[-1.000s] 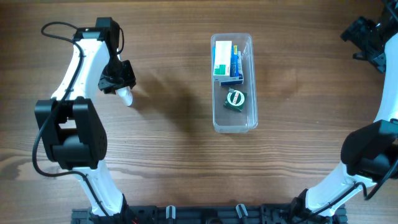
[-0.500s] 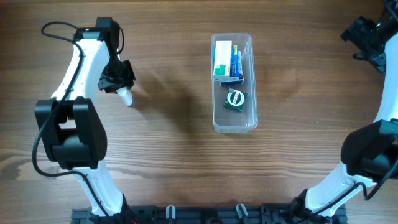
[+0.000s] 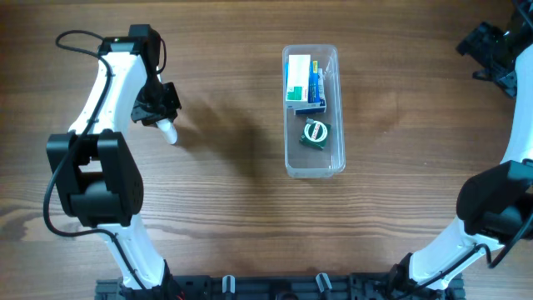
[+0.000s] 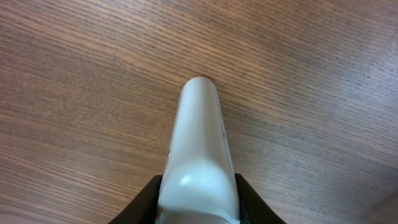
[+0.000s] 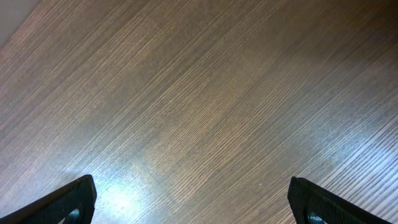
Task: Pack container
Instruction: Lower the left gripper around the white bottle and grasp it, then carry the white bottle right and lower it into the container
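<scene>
Tightened over the last second onto a white rounded object (image 4: 198,137): left gripper (image 3: 163,119), jaws clamped on the object's base, rounded tip pointing out low over bare wood. No other shift visible.

Far side, top corner: right gripper (image 5: 196,200), fingers spread wide, nothing between them, only tabletop below.

Centre of the table, well apart from both arms: the container (image 3: 288,158), clear and long, standing upright with its open top facing the overhead camera. Already inside: blue-and-white boxes (image 3: 304,83) at the far end, a round green item (image 3: 316,133) nearer the middle, near end free.

Likely light, thin-walled and somewhat flexible, smooth enough to slip; loose contents apt to slide if tilted. Best taken over a long wall near the middle, or steadied at a short end, and kept level.

Underneath: wood-grain table (image 3: 233,208), matt with a patch of glare in the right wrist view. Nothing of the room in sight beyond a dark rail (image 3: 266,287) at the near edge.
</scene>
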Robot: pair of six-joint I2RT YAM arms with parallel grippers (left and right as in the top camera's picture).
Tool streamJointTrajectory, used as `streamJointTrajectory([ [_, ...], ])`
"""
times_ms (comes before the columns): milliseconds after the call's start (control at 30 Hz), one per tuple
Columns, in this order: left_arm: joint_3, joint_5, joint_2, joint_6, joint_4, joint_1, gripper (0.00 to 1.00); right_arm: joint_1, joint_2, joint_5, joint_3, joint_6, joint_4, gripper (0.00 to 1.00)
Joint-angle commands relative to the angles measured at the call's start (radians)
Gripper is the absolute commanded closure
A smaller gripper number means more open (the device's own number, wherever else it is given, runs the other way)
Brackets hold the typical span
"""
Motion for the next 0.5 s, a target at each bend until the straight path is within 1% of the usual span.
streamJointTrajectory([
  [0,0.016,-0.013,-0.049,0.005,-0.004,0.002,0.72,0.002,0.011,-0.002,0.003,0.014,0.003,0.0],
  [233,0.016,0.01,-0.142,0.005,-0.032,-0.009,0.7,0.002,0.011,-0.001,0.003,0.014,0.003,0.0],
  [367,0.016,0.017,-0.219,0.002,-0.046,-0.052,0.69,0.002,0.011,-0.002,0.003,0.014,0.003,0.0],
  [467,0.016,0.051,-0.28,-0.003,-0.047,-0.106,0.69,0.002,0.011,-0.002,0.003,0.014,0.003,0.0],
])
